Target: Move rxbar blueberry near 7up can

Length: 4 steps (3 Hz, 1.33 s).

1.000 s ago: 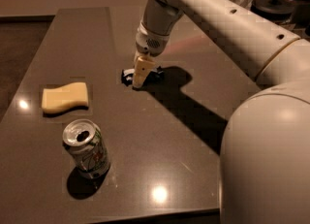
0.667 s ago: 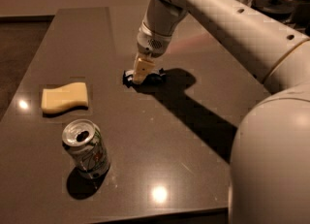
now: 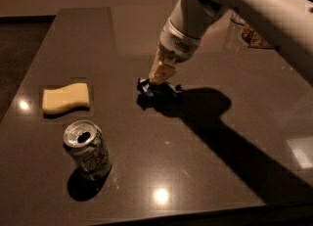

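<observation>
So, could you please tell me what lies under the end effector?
The rxbar blueberry is held in the end effector, off the table; its dark blue wrapper shows either side, its middle is covered.

A sponge, a drink can and some glass jars (image 3: 242, 29) on a dark bench (image 3: 220, 171)

The sponge is a pale yellow block lying flat on the left side of the glossy dark grey bench. It's well apart from the glass jars over at the far right edge, which are partly hidden, so I can't make out much there. A few bright light spots bounce off the top. The claw (image 3: 160, 76) is down low around mid-bench, off to the right of the sponge.
</observation>
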Motion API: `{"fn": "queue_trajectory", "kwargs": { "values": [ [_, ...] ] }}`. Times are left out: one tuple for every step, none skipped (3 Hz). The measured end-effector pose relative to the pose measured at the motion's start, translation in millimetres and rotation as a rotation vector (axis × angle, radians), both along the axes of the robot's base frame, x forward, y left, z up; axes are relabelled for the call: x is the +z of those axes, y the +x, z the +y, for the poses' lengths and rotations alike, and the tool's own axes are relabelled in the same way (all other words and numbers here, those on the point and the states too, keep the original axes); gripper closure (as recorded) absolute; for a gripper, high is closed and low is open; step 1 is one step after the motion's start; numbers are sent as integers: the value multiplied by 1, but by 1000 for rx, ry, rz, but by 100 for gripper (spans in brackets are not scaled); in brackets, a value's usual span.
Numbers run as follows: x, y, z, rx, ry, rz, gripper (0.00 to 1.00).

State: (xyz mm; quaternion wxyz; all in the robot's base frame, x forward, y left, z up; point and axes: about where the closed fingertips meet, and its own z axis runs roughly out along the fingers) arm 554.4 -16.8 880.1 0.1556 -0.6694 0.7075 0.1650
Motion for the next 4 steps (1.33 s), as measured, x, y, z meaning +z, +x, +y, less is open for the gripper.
{"fn": "queue_trajectory", "kwargs": {
  "values": [
    [5, -30, -11, 3, 12, 19, 100],
    [4, -65, -8, 26, 35, 57, 100],
    [2, -99, 3, 62, 55, 65, 100],
    [-2, -134, 28, 117, 72, 61, 98]
  ]
}}
